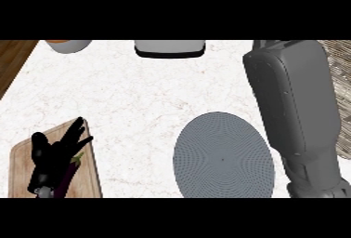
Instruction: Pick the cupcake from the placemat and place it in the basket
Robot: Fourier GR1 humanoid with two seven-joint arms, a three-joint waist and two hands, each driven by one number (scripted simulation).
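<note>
Right grey forearm point(295, 116) hides its robot hand, grip unknowable; cupcake unseen, might miss the woven basket point(339, 65). Left robot hand point(58, 148) rests open.

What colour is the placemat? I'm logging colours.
Grey with a fine dotted weave; the placemat shows in the head view.

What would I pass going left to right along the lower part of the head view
Wooden cutting board → left hand with an eggplant beside it → round grey placemat → right forearm → wicker basket at the edge.
</note>
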